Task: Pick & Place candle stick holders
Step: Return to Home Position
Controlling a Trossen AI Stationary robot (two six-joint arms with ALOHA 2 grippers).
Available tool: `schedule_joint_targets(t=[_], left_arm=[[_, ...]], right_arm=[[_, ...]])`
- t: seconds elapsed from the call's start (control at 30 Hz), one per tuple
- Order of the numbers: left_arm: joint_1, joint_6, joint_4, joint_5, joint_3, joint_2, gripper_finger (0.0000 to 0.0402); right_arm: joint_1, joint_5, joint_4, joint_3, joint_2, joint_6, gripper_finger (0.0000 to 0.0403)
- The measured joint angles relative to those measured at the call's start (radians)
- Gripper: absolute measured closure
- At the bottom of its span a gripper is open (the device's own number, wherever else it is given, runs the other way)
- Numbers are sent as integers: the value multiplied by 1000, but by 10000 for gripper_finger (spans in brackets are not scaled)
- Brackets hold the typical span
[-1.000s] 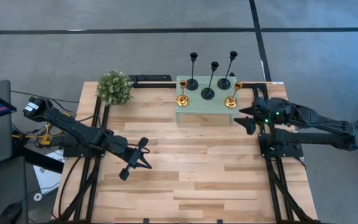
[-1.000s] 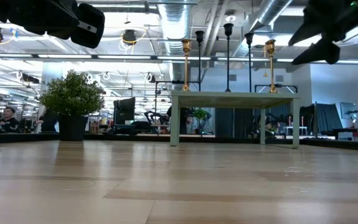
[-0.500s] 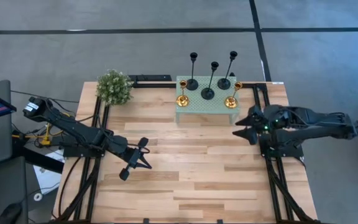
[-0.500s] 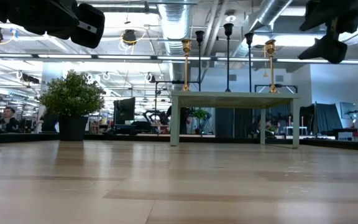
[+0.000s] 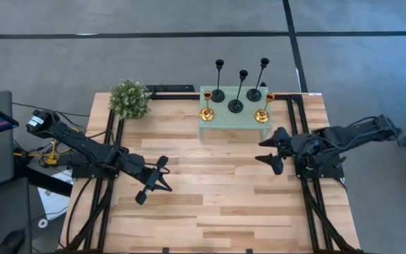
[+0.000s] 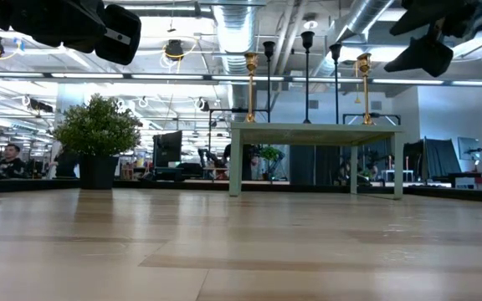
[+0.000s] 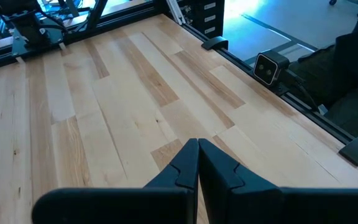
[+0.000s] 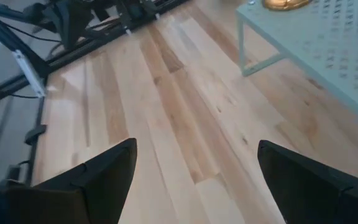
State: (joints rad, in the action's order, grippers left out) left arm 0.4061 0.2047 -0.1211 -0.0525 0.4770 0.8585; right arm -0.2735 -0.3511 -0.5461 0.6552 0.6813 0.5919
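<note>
Five candle stick holders stand upright by their bases on the pale green mesh stand (image 5: pixel 235 123) at the table's far middle: three tall black ones (image 5: pixel 236 104) and two short gold ones, one at the left (image 5: pixel 206 113) and one at the right (image 5: pixel 261 115). In the low view the gold ones (image 6: pixel 251 88) and black stems (image 6: pixel 307 75) rise above the stand's top. My right gripper (image 5: pixel 269 150) is open and empty, in the air near the stand's right front corner. My left gripper (image 5: pixel 154 185) is shut and empty over the table's near left.
A small green bushy plant (image 5: pixel 129 99) stands at the table's far left corner. Black frame rails (image 5: pixel 309 197) run along the table's left and right sides. Bare wooden table (image 5: pixel 224 190) lies between the two grippers.
My right gripper has drawn back from beside the stand toward the table's near edge and a little toward its middle, staying open; the arm behind it has folded upward. The holders have kept still.
</note>
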Motion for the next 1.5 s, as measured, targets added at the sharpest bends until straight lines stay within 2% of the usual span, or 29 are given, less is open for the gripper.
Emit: schedule_joint_targets(t=[0.17, 0.53, 0.73, 0.87, 1.0, 1.1, 1.33, 1.4, 1.5], left_arm=[[0, 0, 0, 0, 0, 0, 392], [0, 0, 0, 0, 0, 0, 391], [0, -4, 0, 0, 0, 0, 391], [0, -4, 0, 0, 0, 0, 391], [0, -4, 0, 0, 0, 0, 391], [0, -4, 0, 0, 0, 0, 392], [0, -4, -1, 0, 0, 0, 392], [0, -4, -4, 0, 0, 0, 391], [0, -4, -8, 0, 0, 0, 392]], right_arm=[[-50, -90, -1, 0, 6, 14, 79], [-53, -92, -1, 0, 14, 44, 79], [-27, -120, 4, 0, 32, -15, 79], [-7, -120, 4, -1, 62, -15, 94], [15, -116, 4, -1, 99, -18, 136], [28, -89, 5, -1, 125, -37, 186], [35, -65, 30, -1, 163, -122, 372], [35, -65, 47, -1, 165, -154, 390], [34, -65, 86, -1, 165, -158, 388]])
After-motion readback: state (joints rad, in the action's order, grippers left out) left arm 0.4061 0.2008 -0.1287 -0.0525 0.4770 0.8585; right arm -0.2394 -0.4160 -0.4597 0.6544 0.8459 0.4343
